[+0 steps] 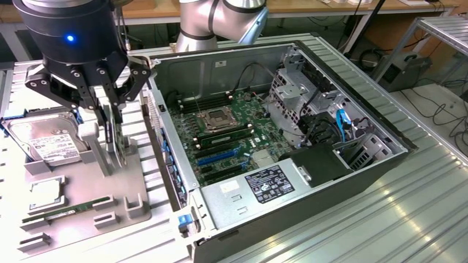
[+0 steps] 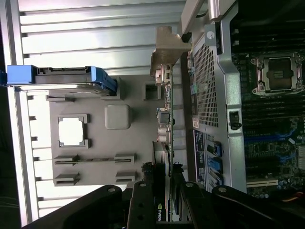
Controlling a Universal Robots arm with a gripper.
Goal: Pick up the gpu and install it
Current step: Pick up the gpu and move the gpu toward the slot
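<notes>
Black 2-finger gripper (image 1: 108, 118), upper left of exterior frame: jaws about half closed, look clamped on both faces of the slim black gpu card (image 2: 163, 143). Card stands on edge directly between them, long axis parallel to the open grey computer case (image 1: 219, 68) at centre frame.

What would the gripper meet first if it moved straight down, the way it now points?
The gpu sits between the fingers of the gripper, so it would go along. Beneath it, the first thing looks to be the gray holder tray; whether the card touches it now is unclear.
</notes>
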